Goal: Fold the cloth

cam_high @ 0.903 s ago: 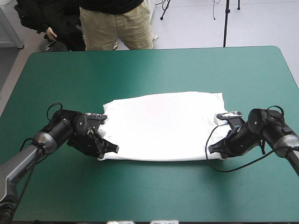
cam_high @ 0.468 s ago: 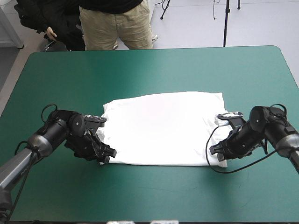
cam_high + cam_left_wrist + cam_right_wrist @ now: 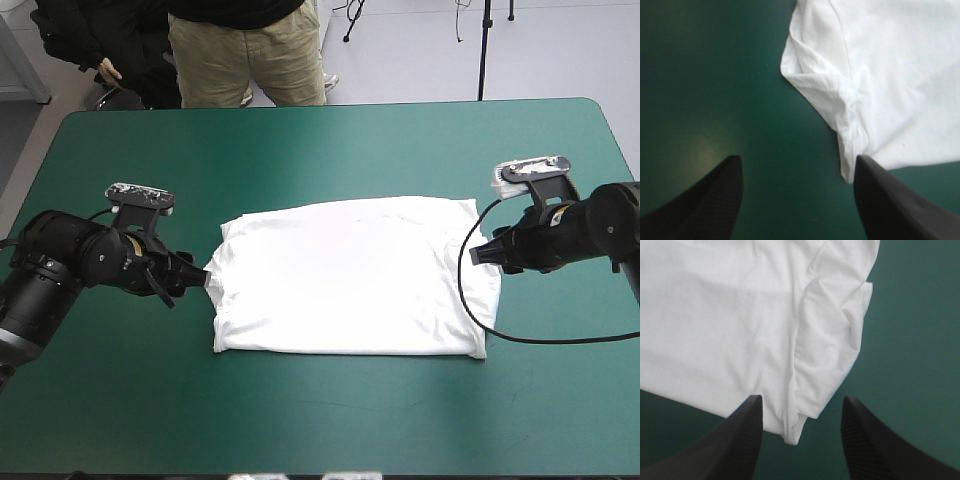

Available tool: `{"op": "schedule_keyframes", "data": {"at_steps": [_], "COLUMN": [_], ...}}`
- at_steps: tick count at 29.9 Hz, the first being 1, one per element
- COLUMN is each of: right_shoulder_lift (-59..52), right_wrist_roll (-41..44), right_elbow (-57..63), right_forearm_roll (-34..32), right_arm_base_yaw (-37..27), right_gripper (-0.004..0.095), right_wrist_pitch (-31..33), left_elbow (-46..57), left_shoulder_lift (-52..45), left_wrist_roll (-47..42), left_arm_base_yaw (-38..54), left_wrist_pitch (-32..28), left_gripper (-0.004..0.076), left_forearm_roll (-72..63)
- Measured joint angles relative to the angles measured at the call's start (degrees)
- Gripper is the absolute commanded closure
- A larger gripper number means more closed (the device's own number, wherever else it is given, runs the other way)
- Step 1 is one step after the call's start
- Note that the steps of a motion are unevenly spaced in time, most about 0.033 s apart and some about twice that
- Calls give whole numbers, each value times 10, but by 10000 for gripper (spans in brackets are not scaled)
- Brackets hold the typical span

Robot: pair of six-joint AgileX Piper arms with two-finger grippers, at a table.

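The T-shirt [image 3: 350, 275] lies folded into a flat white rectangle at the middle of the teal-green surface [image 3: 330, 150], with rumpled folds at both short ends. The left gripper [image 3: 203, 281] sits just beside its left edge, black fingers [image 3: 715, 195] spread apart and holding nothing. The right gripper [image 3: 482, 254] hovers at the right edge, likewise open, with a shirt corner showing between its fingers
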Motion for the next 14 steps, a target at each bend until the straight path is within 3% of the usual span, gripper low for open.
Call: {"op": "schedule_keyframes", "data": {"at_steps": [7, 14], "right_shoulder_lift": [0, 0], "right_wrist_roll": [4, 5], "right_elbow": [-17, -17], "right_forearm_roll": [-2, -5], "right_arm_base_yaw": [0, 0], "right_gripper": [435, 435], "right_wrist_pitch": [5, 5], "left_elbow": [-11, -11], "left_shoulder_lift": [42, 130], "left_wrist_roll": [-24, 30], "left_arm_base_yaw": [36, 100], "left_wrist_pitch": [-1, -27], "left_gripper": [302, 312], "left_forearm_roll": [-4, -55]}}
